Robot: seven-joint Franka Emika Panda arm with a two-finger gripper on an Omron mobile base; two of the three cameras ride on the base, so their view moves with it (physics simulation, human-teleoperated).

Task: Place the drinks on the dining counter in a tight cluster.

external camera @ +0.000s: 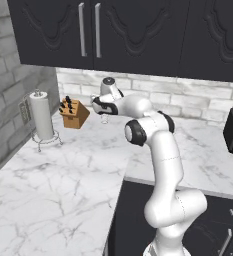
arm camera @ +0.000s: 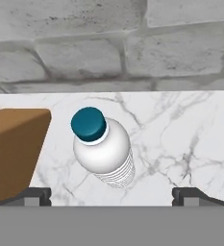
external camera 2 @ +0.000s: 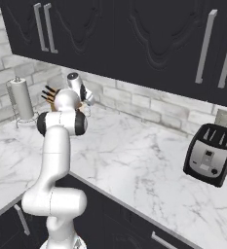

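One of the drinks, a clear plastic water bottle (arm camera: 104, 151) with a teal cap, stands upright on the L-shaped marble worktop (external camera: 63, 175) close to the brick back wall. In the hand view it sits between my fingertips and a little beyond them. My gripper (arm camera: 116, 194) is open, with one dark fingertip (arm camera: 36, 194) at each side and nothing between them. From the left base view the gripper (external camera: 100, 107) hovers just above the small bottle (external camera: 104, 119), beside the knife block. The dining counter is out of view.
A wooden knife block (external camera: 74, 113) stands just left of the bottle, close to my left finger (arm camera: 12, 149). A paper-towel roll (external camera: 41, 116) is further left. A black toaster (external camera 2: 211, 154) sits far right. Dark upper cabinets (external camera: 113, 30) hang over the arm.
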